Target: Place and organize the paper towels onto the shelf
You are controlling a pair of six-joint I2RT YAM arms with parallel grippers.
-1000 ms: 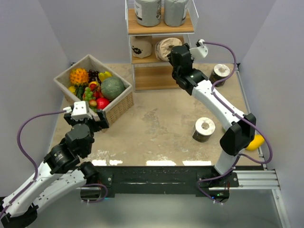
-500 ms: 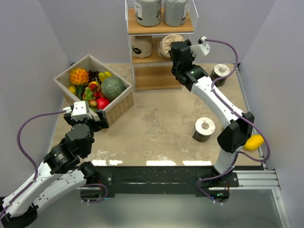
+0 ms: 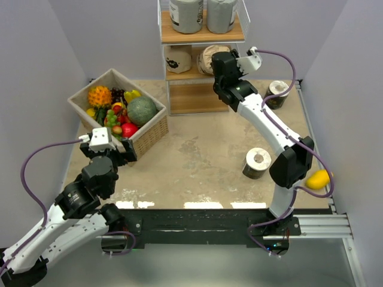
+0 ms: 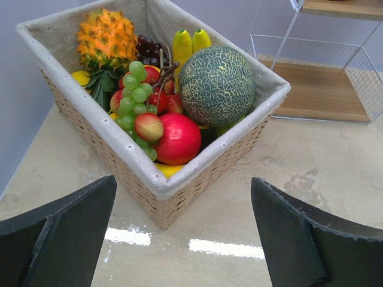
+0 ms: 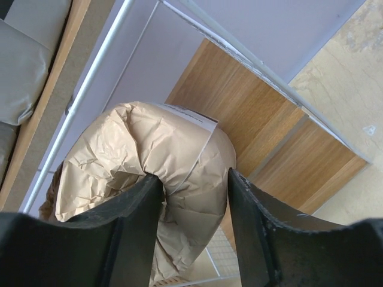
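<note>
Right fingers (image 5: 134, 227) release tan paper towel roll (image 5: 149, 137) on shelf (image 5: 239, 113) middle board, seating it there; left fingers (image 4: 66, 221) spread, idle.

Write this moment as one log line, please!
right gripper: around tan roll at shelf | left gripper: open by basket | dark rolls: on table

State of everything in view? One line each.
left claw: open, holding nothing
right claw: opening around crumpled tan roll
crumpled tan roll: being released, at shelf's middle tier
printed tan roll: on middle tier
grey rolls: upright, top tier
near dark roll: upright on table
far dark roll: upright on table
shelf: standing
</note>
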